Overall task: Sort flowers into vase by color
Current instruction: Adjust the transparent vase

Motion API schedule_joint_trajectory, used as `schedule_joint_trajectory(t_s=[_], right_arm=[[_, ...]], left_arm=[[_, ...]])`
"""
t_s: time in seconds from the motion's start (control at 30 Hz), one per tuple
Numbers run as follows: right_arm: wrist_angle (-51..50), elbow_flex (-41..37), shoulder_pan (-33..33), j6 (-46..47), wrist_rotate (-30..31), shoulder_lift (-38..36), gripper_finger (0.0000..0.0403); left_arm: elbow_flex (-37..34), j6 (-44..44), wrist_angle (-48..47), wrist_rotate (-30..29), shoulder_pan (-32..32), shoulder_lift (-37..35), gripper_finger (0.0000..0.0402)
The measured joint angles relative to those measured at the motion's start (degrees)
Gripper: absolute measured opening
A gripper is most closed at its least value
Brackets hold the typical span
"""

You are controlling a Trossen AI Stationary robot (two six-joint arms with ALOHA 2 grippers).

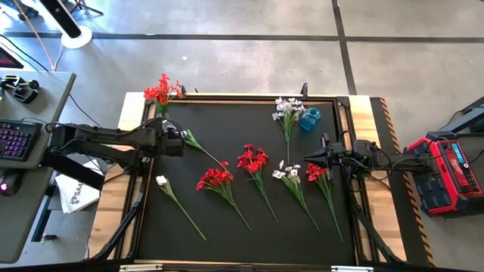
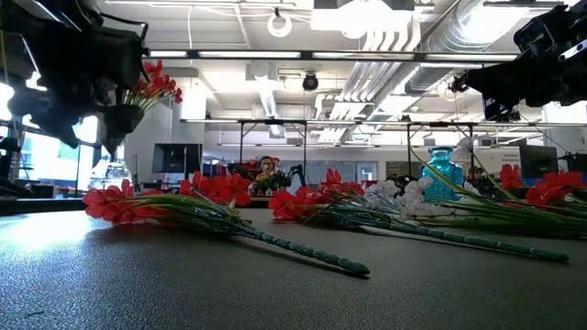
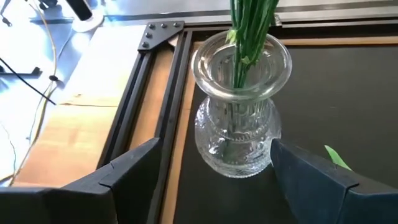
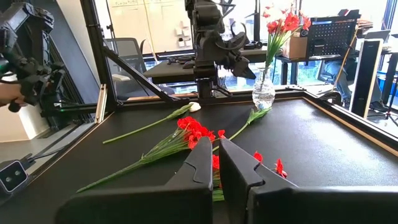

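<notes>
A clear glass vase (image 3: 239,124) stands at the mat's far left corner and holds a red spray (image 1: 161,91) by its green stems. A small blue vase (image 1: 310,119) stands near the far edge, and a white spray (image 1: 287,109) lies beside it. On the mat lie three red sprays (image 1: 215,177) (image 1: 252,159) (image 1: 314,172), a white spray (image 1: 287,172), a single white bloom (image 1: 161,181) and a green stem (image 1: 206,151). My left gripper (image 1: 175,136) is open, raised just near of the clear vase. My right gripper (image 1: 308,159) is shut, raised over the rightmost red spray.
A black frame (image 1: 144,196) borders the dark mat, with wooden strips outside it. The near edge of the mat (image 1: 162,227) is bare. Off the table stand a desk with a keyboard (image 1: 15,140) on the left and a red case (image 1: 446,174) on the right.
</notes>
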Motion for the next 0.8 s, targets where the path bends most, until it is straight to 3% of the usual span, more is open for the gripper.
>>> schedule_joint_trajectory(t_s=[0.23,0.6,0.8], right_arm=[[0.0,0.0,0.0,0.0,0.0,0.0,0.0000],[0.0,0.0,0.0,0.0,0.0,0.0,0.0000],[0.0,0.0,0.0,0.0,0.0,0.0,0.0000]], left_arm=[[-2.7,5.2,7.3,-2.7,2.9,0.0,0.0290],[-6.3,1.7,10.4,-5.6,4.1,0.0,0.0288],[-7.5,1.7,12.9,-7.2,4.1,0.0,0.0263]])
